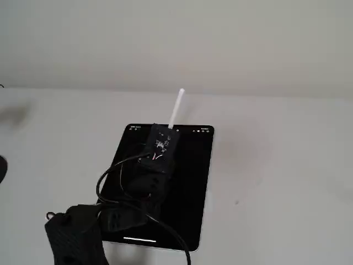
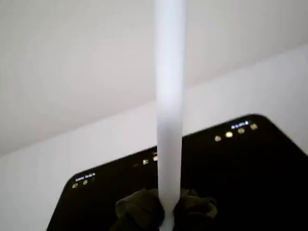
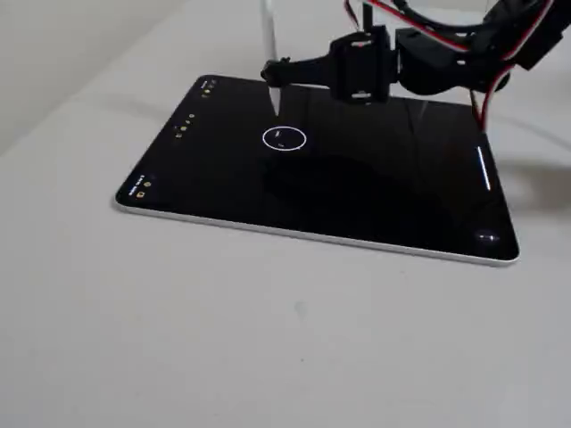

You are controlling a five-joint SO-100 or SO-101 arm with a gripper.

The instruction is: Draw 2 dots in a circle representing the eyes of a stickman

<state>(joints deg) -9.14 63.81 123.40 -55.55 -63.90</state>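
Note:
A black tablet [image 3: 375,196] lies flat on the white table. The circle [image 3: 284,138] is a thin white ring on its screen, and a faint small mark [image 3: 279,133] shows inside it; I cannot tell whether it is one dot or two. My gripper [image 3: 275,73] is shut on a white stylus [image 3: 267,36] and holds it nearly upright, with the tip just above the ring's far edge. In the wrist view the stylus [image 2: 169,120] rises from the fingers [image 2: 139,211] over the tablet [image 2: 250,163]. In a fixed view the arm [image 1: 157,165] covers the circle, and the stylus [image 1: 176,107] sticks up.
Small toolbar icons [image 3: 183,125] line one short edge of the screen and a white bar [image 3: 484,168] the other. Black and red cables [image 1: 118,187] loop off the arm. A dark object [image 1: 1,168] sits at the table's left edge. A pale wall stands behind.

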